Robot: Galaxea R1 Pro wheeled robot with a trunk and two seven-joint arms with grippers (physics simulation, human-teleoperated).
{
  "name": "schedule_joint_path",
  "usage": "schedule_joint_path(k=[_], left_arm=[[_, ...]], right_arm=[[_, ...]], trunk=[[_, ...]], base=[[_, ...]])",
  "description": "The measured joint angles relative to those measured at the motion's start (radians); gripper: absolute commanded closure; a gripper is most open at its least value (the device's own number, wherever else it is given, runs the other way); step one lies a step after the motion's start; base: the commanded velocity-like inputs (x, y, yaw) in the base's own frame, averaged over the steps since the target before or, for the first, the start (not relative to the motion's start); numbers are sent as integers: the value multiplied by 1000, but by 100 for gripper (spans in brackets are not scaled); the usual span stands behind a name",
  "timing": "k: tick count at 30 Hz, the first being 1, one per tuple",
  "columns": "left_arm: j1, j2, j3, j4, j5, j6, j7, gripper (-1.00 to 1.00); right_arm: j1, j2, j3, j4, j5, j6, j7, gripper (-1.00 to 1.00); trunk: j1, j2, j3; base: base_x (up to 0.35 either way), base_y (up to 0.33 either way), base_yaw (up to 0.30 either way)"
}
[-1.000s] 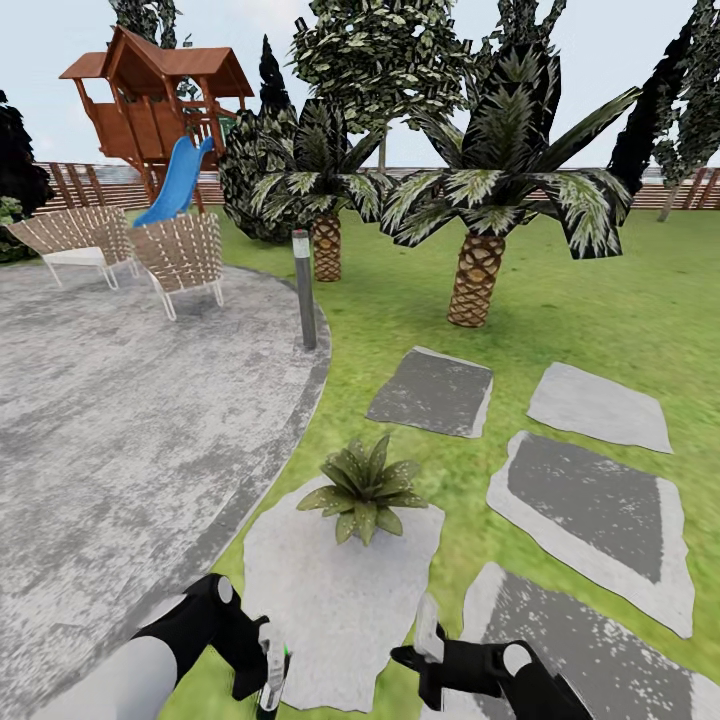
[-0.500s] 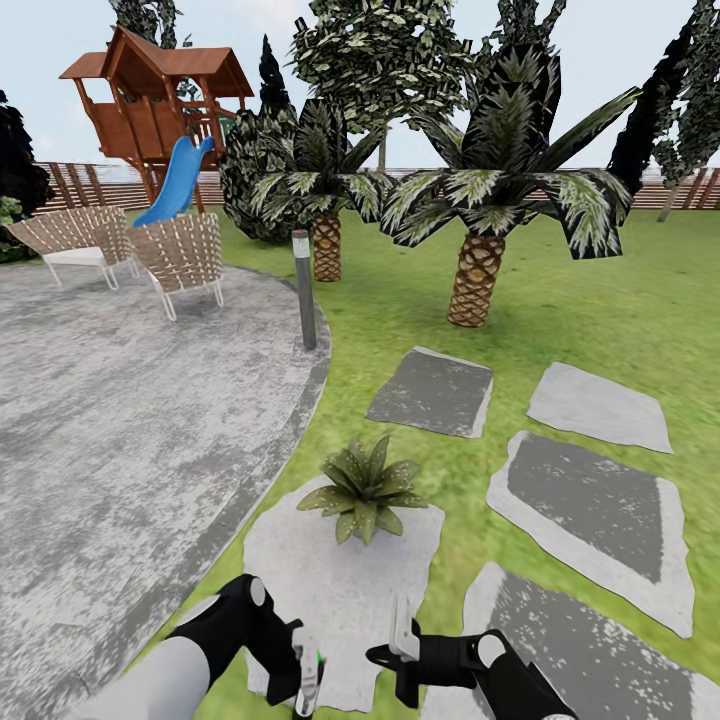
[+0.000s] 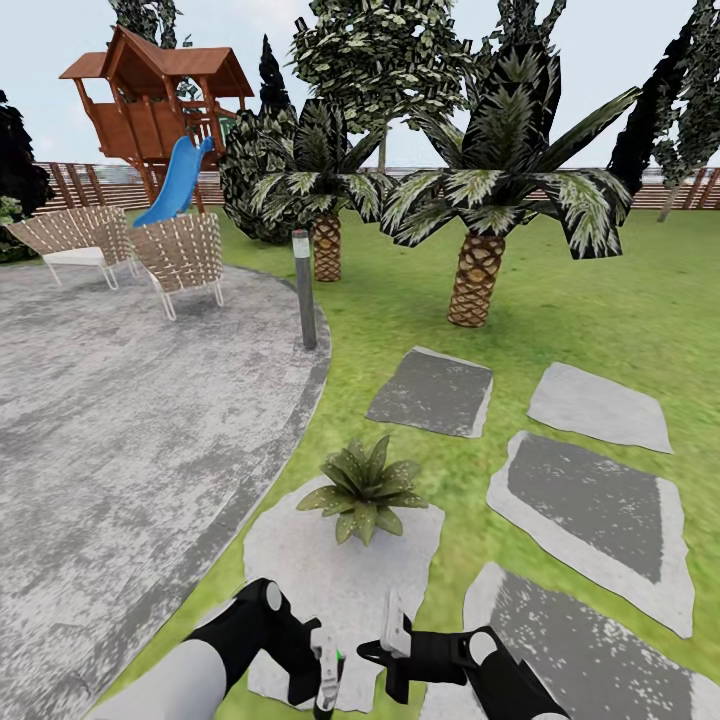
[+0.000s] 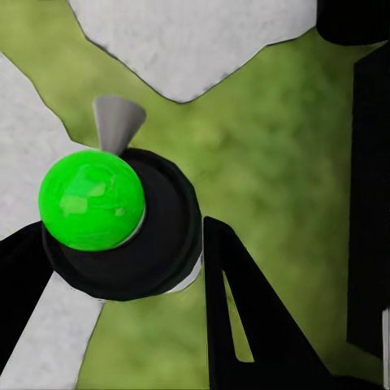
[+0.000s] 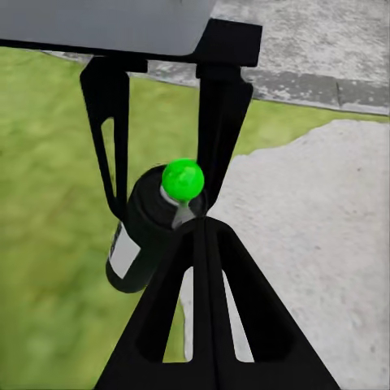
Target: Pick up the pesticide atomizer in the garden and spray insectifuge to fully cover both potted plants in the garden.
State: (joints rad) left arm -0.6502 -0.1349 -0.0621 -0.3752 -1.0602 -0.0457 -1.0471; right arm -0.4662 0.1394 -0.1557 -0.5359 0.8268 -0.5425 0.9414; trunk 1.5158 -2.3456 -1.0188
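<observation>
The left pincer [image 3: 325,690] hangs low at the near edge of the head view, pinching the atomizer [image 3: 328,672] between its black fingers [image 4: 244,325]. The bottle is dark with a white label, and its top shows bright green [image 4: 91,200] with a small grey nozzle beside it. In the right wrist view the same bottle [image 5: 150,231] sits tilted between the left fingers, over grass at the edge of a pale stone.

The right pincer [image 3: 393,640] is just right of the left one, near the bottle. Its fingers look pressed together in the right wrist view [image 5: 207,325], with nothing between them.

A potted plant [image 3: 364,487] stands just beyond both pincers, on the far edge of a pale stepping stone [image 3: 300,580]; its pot is hidden under the speckled leaves. More stones [image 3: 590,510] lie to the right on the lawn. The grey patio [image 3: 110,420] spreads to the left, with a short post [image 3: 304,290] at its rim and two woven chairs [image 3: 180,255] farther off. Palms [image 3: 480,270], a playhouse with a blue slide [image 3: 178,180] and a fence stand far back.
</observation>
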Motion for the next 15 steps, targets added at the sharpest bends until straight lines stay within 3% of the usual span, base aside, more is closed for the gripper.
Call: schedule_joint_path(k=[15], left_arm=[[2, -23, 0, 4, 10, -31, -2, 100]], right_arm=[[0, 0, 0, 0, 0, -1, -1, 100]], trunk=[[0, 0, 0]], base=[[0, 0, 0]])
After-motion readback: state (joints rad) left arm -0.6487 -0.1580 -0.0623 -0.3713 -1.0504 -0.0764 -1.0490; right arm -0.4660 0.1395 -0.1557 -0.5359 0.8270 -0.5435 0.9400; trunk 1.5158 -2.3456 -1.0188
